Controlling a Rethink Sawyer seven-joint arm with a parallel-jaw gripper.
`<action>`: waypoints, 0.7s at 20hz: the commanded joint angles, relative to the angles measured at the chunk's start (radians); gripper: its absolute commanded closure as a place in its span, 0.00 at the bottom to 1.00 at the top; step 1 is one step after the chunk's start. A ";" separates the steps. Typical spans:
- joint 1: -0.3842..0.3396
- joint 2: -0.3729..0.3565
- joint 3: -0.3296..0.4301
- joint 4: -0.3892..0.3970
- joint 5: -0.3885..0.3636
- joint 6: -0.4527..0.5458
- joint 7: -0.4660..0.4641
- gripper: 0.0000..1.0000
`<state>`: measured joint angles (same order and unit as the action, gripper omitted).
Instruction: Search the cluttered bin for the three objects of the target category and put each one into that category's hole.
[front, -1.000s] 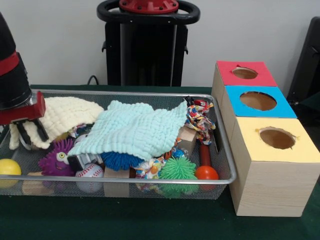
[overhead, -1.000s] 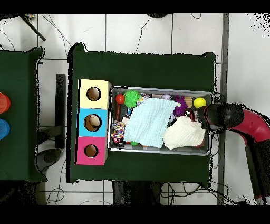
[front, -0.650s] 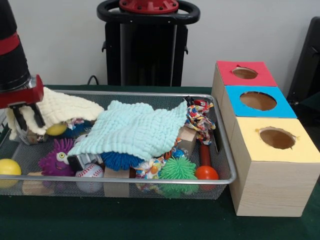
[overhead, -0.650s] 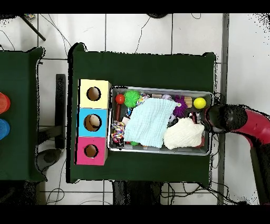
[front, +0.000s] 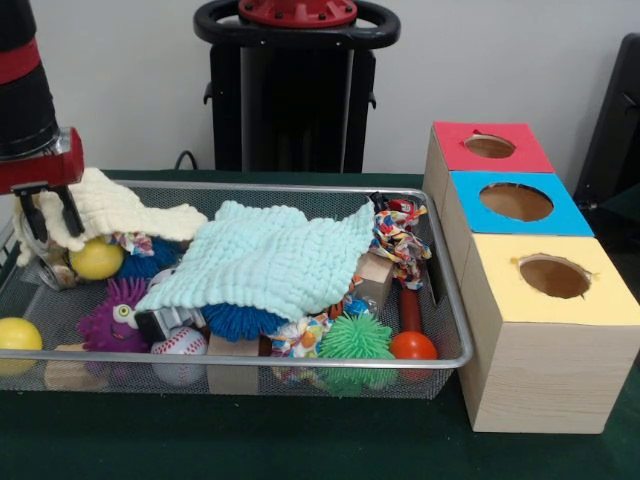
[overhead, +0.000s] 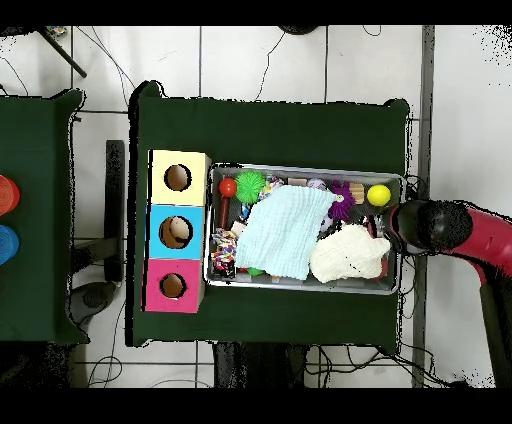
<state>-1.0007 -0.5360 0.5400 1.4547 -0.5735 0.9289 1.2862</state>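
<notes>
Three boxes stand in a row beside the wire bin (front: 455, 300): red box (front: 490, 148), blue box (front: 515, 203), yellow box (front: 553, 278), each with one round hole in its top. All sit on the green tabletop (front: 300, 440).

Tool (front: 48, 212) at the bin's end farthest from the boxes. Its two black fingers (front: 68, 205) point down and pinch the edge of the cream cloth (front: 115, 210), which is lifted at that end and drapes back toward the middle of the bin. Tool is clenched on that cloth. Overhead view: tool (overhead: 385, 228) at the bin's rim, cream cloth (overhead: 348, 252) bunched just beside it.

Under the raised cloth edge: a yellow ball (front: 97, 259), touching a dark blue spiky ball (front: 150, 256).

Mint cloth (front: 270, 257) spread over the bin's middle, covering part of a blue spiky ball (front: 240, 320).

Front of bin: second yellow ball (front: 18, 334) in the corner, purple spiky toy (front: 110, 318), baseball (front: 178, 347), green spiky ball (front: 355, 338), orange ball (front: 413, 346). A knotted rope toy (front: 400, 240) lies at the end nearest the boxes.
</notes>
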 joint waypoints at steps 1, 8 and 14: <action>0.024 0.031 -0.033 0.043 -0.018 -0.078 0.033 1.00; 0.026 -0.003 -0.041 0.065 -0.004 -0.097 0.052 1.00; 0.042 -0.045 -0.051 0.074 0.008 -0.105 0.087 1.00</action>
<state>-0.9871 -0.5466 0.5273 1.4616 -0.5735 0.8762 1.2862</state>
